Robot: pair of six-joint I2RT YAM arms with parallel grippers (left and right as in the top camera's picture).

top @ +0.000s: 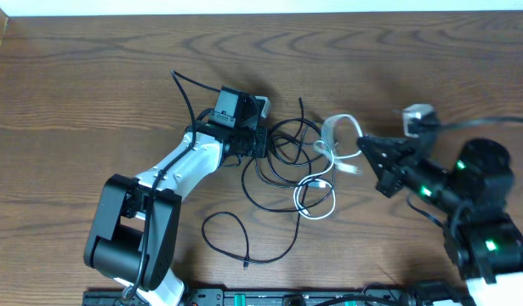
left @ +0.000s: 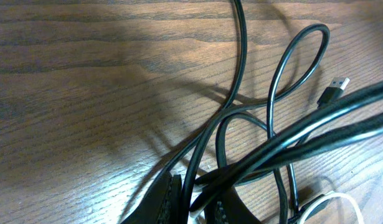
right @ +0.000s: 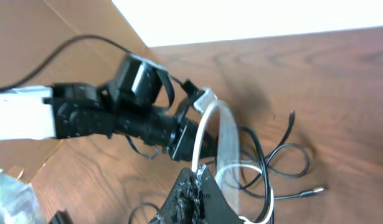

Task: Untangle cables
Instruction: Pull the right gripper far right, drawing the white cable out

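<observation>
Wood-grain table (top: 91, 68) fills the overhead view, with the left gripper (top: 263, 143) reaching in near its middle. Black cables (top: 282, 136) lie in a loose tangle that touches this gripper's tip and spreads away from it toward the right gripper (top: 360, 144). One long black loop trails back alongside the left gripper's own arm. A white cable (top: 329, 136) lies on the side of the tangle away from the left gripper, meeting the right gripper's tip.

From the left wrist, the left gripper's fingers (left: 166, 199) stand a little apart and black cables (left: 243, 56) run through the gap. Whether they are pinched cannot be told. More black loops cross the wood just beyond these fingers, a metal-tipped plug (left: 334, 87) lies farther out, and a short curve of white cable (left: 340, 198) shows beside them.

From the right wrist, the right gripper (right: 194, 186) is closed to a point, clamping the white cable (right: 198, 140), which rises from its fingertips in an arc. The left gripper sits just beyond that arc, with black cables (right: 284, 155) on the table beside it.
</observation>
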